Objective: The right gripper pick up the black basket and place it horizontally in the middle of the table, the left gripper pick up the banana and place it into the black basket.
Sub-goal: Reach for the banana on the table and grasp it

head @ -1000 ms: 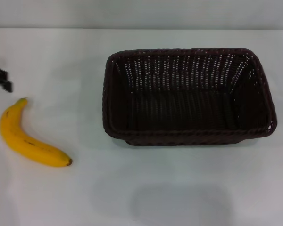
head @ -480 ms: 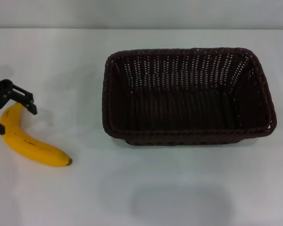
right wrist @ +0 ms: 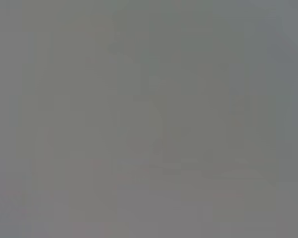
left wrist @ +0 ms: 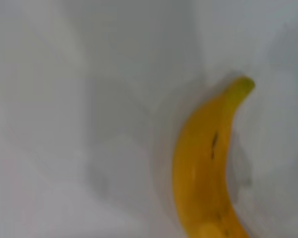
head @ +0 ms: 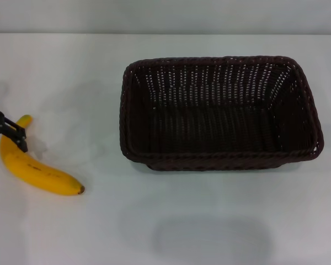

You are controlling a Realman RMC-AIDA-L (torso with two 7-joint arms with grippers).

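The black basket (head: pixel 220 161) stands lengthwise across the middle of the white table (head: pixel 171 221), open side up and empty. The yellow banana (head: pixel 36 172) lies on the table at the far left, stem end pointing away from me. My left gripper (head: pixel 1 138) is at the left edge of the head view, low over the banana's stem half. One black finger (head: pixel 11 132) shows across the banana; the other finger is out of frame. The left wrist view shows the banana (left wrist: pixel 203 173) close below. My right gripper is out of view.
The table's far edge (head: pixel 165 34) meets a grey wall. The right wrist view shows only plain grey.
My left gripper came in from the left edge, swung over the banana's stem end, then dropped lower and back toward the left. The banana and basket have not moved.
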